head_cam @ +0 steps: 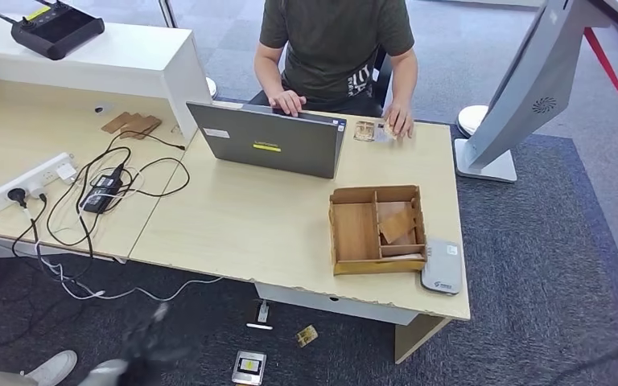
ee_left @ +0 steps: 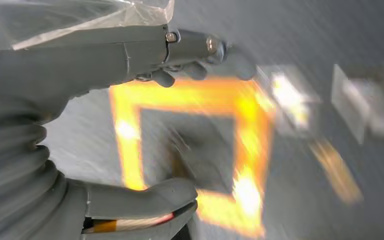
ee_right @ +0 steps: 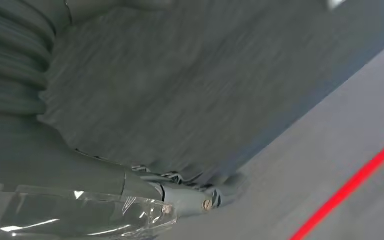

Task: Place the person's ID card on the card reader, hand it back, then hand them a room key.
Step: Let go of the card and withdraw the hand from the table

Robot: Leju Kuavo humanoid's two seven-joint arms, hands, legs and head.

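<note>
Head view is showing the small pale ID card [head_cam: 372,131] lying on the light wooden desk [head_cam: 249,221] at upper centre, a person's hand [head_cam: 398,119] resting just beside it. Flat grey card reader [head_cam: 441,266] is waiting at lower right, beside the partitioned wooden box [head_cam: 376,229]. Left hand [ee_left: 145,125] is hanging empty, fingers apart; right hand [ee_right: 200,192] — I cannot tell. First step not yet begun: next comes reaching for that card.

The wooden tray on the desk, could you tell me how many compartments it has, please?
3. The wooden tray has one large section on its left, a right section holding loose wooden cards, and a narrow strip below that, nearest the grey card reader.
</note>
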